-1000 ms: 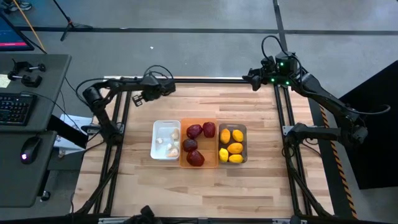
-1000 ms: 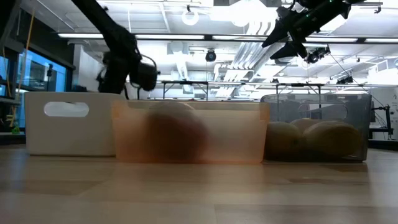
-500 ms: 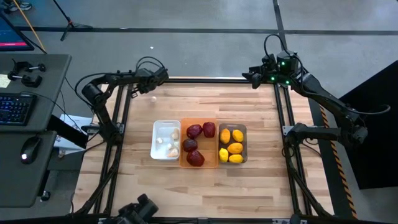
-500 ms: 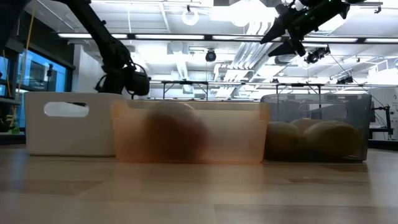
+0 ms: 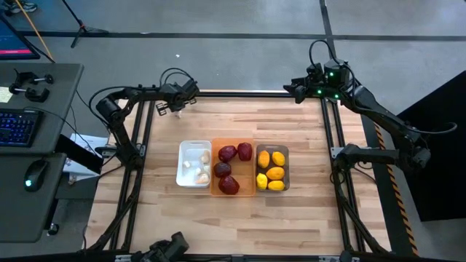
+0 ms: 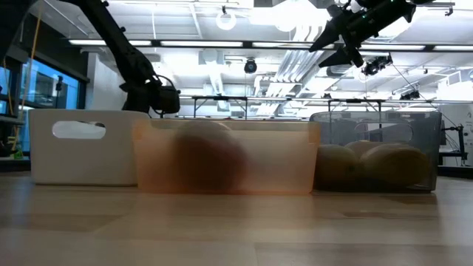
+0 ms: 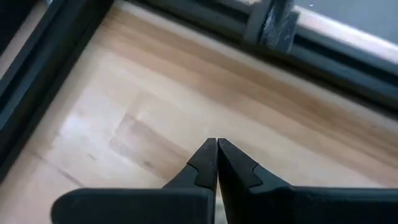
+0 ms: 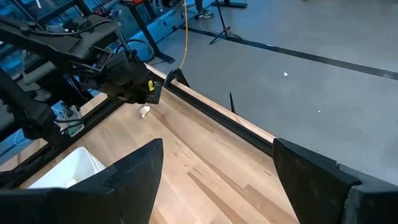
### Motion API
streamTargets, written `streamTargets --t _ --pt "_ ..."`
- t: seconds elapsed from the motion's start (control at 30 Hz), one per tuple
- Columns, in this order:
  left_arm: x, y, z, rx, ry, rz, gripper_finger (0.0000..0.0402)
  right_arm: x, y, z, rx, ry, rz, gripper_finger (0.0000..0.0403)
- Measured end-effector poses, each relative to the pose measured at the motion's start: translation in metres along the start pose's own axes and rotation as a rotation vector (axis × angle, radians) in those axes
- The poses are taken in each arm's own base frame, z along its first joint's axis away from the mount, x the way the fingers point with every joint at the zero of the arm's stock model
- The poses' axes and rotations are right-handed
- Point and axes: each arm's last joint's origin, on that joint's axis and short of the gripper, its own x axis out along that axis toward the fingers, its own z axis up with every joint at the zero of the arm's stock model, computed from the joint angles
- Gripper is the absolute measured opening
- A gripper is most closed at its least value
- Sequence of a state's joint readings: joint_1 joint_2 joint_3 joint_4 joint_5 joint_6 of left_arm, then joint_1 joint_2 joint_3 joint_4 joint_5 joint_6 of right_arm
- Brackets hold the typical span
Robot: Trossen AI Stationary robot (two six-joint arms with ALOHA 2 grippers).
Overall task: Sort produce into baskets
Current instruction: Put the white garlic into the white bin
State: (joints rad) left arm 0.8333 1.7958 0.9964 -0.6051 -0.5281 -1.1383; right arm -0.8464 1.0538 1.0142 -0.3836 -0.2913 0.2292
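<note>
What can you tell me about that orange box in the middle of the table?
The orange bin is a small rectangular tub of see-through plastic, open at the top and sitting flat on the wooden table. It is the middle one of three in a row, with the white bin close on one long side and the dark grey bin on the other. Inside lie four dark red roundish pieces. From table height they show only as a dim blur through its wall. Neither gripper is near it.

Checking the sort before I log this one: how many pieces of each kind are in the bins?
Lemons: 5
Dark red fruits: 4
Garlic bulbs: about 3, hard to tell against the white bin
Total: about 12
</note>
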Motion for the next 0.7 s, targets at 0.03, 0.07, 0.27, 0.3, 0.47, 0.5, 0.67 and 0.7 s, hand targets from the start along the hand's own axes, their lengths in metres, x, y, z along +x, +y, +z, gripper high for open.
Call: streamTargets --t 0.03,0.07,0.27,0.3,0.47,0.5,0.67,0.7 --pt "0.000 0.000 -0.001 -0.004 0.005 0.004 0.0000 0.000 0.000 0.000 0.001 0.000 0.000 0.0291" --pt "-0.001 0.000 -0.003 -0.004 0.011 0.004 0.0000 0.000 0.000 0.000 0.004 0.000 0.000 0.0291" --pt "-0.009 -0.005 -0.016 0.045 0.027 -0.020 0.0000 0.000 0.000 0.000 0.009 0.000 0.000 0.0291" --pt "-0.010 -0.006 -0.018 0.053 0.029 -0.024 0.0000 0.000 0.000 0.000 0.009 0.000 0.000 0.0291" --pt "-0.017 -0.009 -0.029 0.099 0.065 -0.049 0.0000 0.000 0.000 0.000 -0.010 0.000 0.000 0.0291" --pt "-0.019 -0.010 -0.033 0.102 0.074 -0.053 0.0000 0.000 0.000 0.000 -0.018 0.000 0.000 0.0291" --pt "-0.032 -0.015 -0.055 0.127 0.114 -0.092 0.0000 0.000 0.000 0.000 -0.028 0.000 0.000 0.0291" --pt "-0.035 -0.016 -0.061 0.137 0.125 -0.103 0.0000 0.000 0.000 0.000 -0.030 0.000 0.000 0.0291"
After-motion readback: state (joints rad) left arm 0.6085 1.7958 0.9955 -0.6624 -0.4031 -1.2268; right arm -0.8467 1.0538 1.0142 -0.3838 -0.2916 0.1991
